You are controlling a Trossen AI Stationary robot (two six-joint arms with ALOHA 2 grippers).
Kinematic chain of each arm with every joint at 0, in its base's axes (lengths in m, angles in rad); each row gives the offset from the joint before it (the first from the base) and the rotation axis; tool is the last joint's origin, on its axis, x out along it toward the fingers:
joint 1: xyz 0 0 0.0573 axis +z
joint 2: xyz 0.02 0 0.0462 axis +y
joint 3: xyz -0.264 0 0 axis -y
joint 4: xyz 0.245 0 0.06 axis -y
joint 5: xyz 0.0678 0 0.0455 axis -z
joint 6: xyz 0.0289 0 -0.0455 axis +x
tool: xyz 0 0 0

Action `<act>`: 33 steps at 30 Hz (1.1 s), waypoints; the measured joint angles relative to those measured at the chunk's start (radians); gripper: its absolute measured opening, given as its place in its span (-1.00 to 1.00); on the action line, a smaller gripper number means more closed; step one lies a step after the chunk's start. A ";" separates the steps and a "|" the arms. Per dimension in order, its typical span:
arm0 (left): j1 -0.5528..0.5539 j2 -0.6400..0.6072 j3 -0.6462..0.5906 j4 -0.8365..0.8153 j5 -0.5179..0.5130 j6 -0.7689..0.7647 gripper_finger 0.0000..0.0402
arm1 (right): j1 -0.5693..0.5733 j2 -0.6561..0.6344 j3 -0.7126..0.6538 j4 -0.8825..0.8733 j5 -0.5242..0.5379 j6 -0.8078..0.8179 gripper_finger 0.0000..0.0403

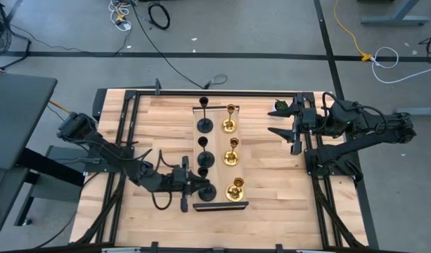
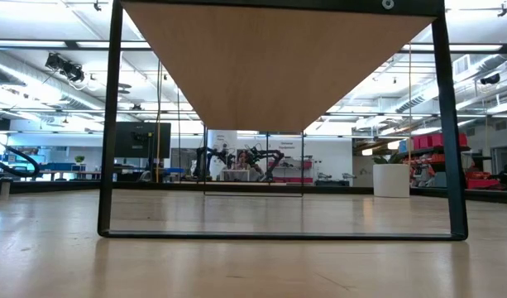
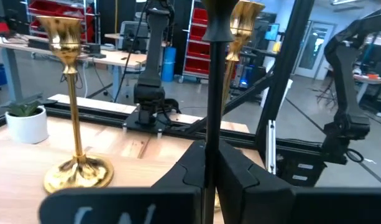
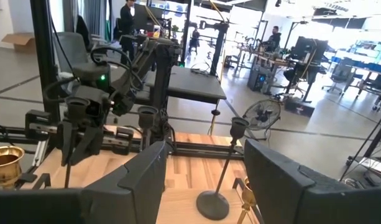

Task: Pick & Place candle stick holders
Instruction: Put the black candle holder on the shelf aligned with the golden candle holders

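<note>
Gripping matte black candle stick holder thin stem | left gripper clenched

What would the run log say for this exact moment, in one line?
left gripper: shut on black candle stick holder, near table edge | right gripper: open, empty, waiting right side | gold holders: standing
</note>
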 joint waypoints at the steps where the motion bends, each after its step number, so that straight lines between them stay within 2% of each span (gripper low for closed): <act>1: 0.000 0.000 0.000 0.001 0.002 0.000 -0.90 | 0.000 0.000 0.000 -0.002 0.000 0.000 0.07; 6: -0.001 0.001 0.000 0.002 0.005 -0.002 -0.93 | 0.000 0.000 0.000 -0.006 0.000 0.000 0.07; 14: -0.001 0.001 0.000 -0.005 0.008 -0.011 -0.81 | 0.000 0.000 0.000 -0.005 0.000 0.000 0.07; 25: -0.001 0.001 0.000 -0.007 0.034 -0.011 -0.77 | 0.000 0.000 0.000 -0.014 0.000 0.000 0.07; 28: -0.002 0.001 0.000 -0.007 0.041 -0.010 -0.69 | 0.000 0.000 0.000 -0.014 0.000 0.000 0.07; 33: -0.002 0.001 0.000 -0.007 0.041 -0.010 -0.44 | 0.000 0.000 0.000 -0.016 0.000 0.000 0.07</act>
